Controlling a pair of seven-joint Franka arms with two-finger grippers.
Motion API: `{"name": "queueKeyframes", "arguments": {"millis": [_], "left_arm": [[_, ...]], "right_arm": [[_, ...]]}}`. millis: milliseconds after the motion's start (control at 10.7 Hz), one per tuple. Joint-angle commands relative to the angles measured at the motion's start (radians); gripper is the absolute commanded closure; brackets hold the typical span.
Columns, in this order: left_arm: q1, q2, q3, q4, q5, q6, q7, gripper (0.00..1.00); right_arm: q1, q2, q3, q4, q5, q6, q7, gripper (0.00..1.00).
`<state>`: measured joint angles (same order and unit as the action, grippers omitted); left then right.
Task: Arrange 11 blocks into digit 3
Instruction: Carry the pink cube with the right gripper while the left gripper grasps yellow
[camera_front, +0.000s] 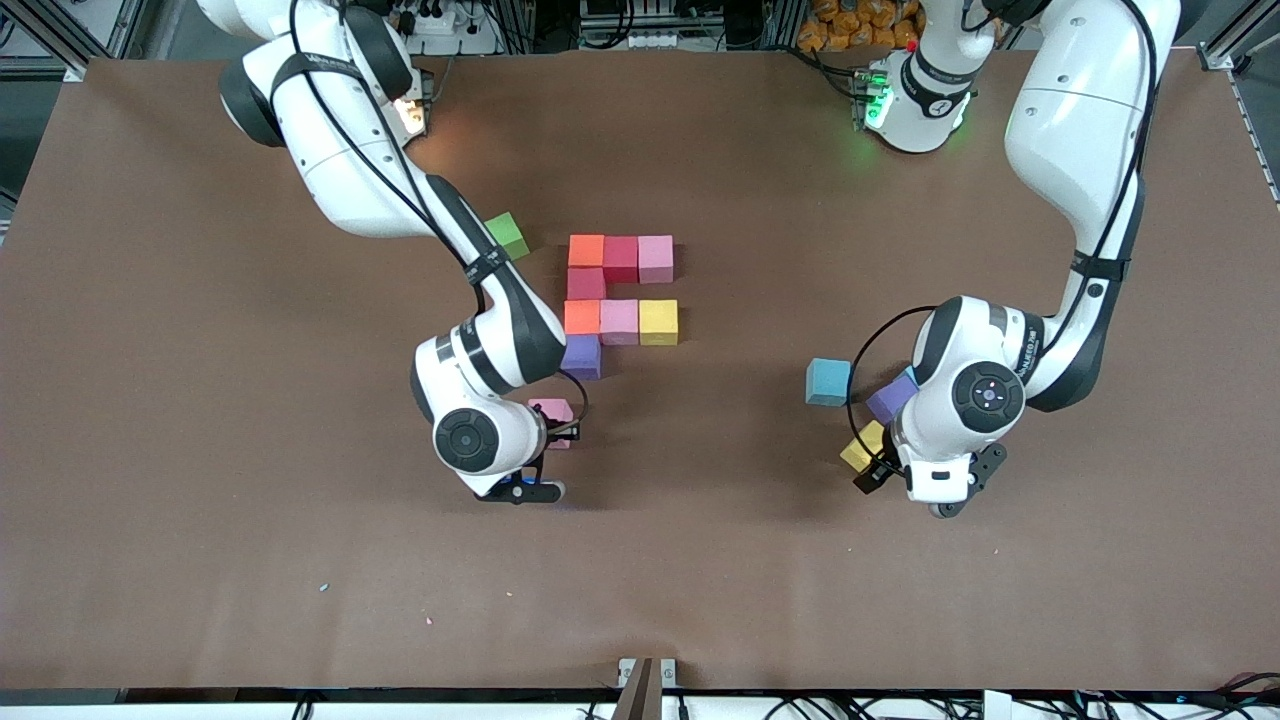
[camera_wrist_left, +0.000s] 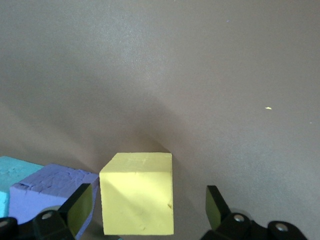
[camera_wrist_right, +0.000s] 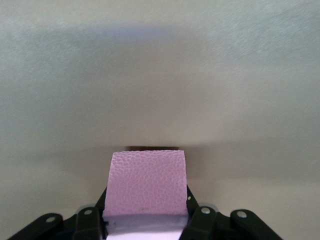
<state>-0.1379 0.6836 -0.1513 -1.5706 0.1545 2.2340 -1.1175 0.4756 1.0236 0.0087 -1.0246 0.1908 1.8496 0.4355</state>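
Several blocks lie joined mid-table: an orange (camera_front: 586, 250), crimson (camera_front: 620, 258) and pink (camera_front: 655, 258) row, a crimson block (camera_front: 586, 283), an orange (camera_front: 581, 316), pink (camera_front: 619, 321) and yellow (camera_front: 658, 322) row, and a purple block (camera_front: 581, 356). My right gripper (camera_wrist_right: 145, 200) is shut on a pink block (camera_wrist_right: 146, 182) over bare table beside that purple block. My left gripper (camera_wrist_left: 148, 200) stands open astride a loose yellow block (camera_wrist_left: 137, 197), its fingers apart from the block's sides. A purple block (camera_wrist_left: 47, 192) and a cyan block (camera_front: 828, 381) lie beside it.
A green cube (camera_front: 508, 235) sits by the right arm's forearm, toward the right arm's end of the table from the arrangement. The brown tabletop (camera_front: 700, 560) stretches bare nearer the front camera. Tiny specks of debris lie there.
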Motion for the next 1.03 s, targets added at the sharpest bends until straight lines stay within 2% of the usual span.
{"name": "queueKeyframes", "arguments": {"millis": [0,468,937], "left_arm": [[0.009,0.025,-0.01,0.02,0.022,0.019,0.015,0.0],[0.011,0.053,-0.01,0.014,0.023,0.039,0.013,0.0],[0.011,0.031,-0.01,0.014,0.023,0.023,0.005,0.0]], "right_arm": [[0.024,0.049,0.01,0.04,0.015,0.014,0.037,1.0],[0.069,0.052,0.005,0.02,0.004,-0.003,0.045,1.0],[0.081,0.053,0.005,0.018,0.004,-0.038,0.077,1.0]]}}
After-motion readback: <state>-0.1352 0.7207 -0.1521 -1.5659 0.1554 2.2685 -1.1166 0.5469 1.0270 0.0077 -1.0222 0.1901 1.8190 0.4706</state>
